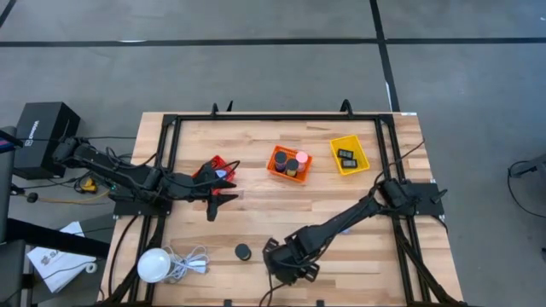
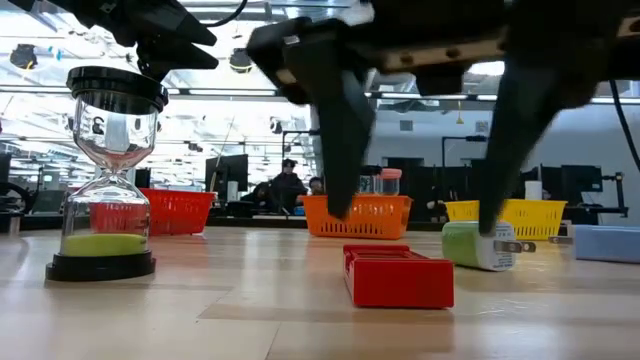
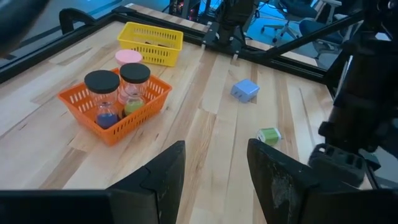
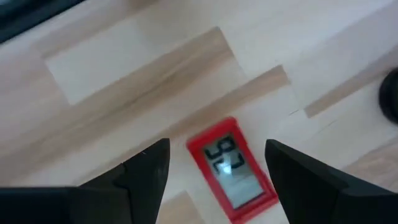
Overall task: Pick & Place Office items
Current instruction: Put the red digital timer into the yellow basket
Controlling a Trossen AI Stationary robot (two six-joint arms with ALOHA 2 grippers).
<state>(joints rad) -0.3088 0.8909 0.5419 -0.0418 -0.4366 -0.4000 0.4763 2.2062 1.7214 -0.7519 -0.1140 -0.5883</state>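
On the table's near edge, the right gripper [image 4: 214, 168] hangs partly open over the red timer [image 4: 231, 169], which lies flat, long side slanting between the fingers. Some items already sit in the orange basket [image 1: 277, 169] and yellow basket [image 1: 359, 162]; the timer, hourglass [image 2: 105, 175], green piece [image 3: 269, 135] and blue block [image 3: 246, 90] wait. The left gripper [image 3: 214, 174] is open and empty.

Bright even light; right wrist view blurred.
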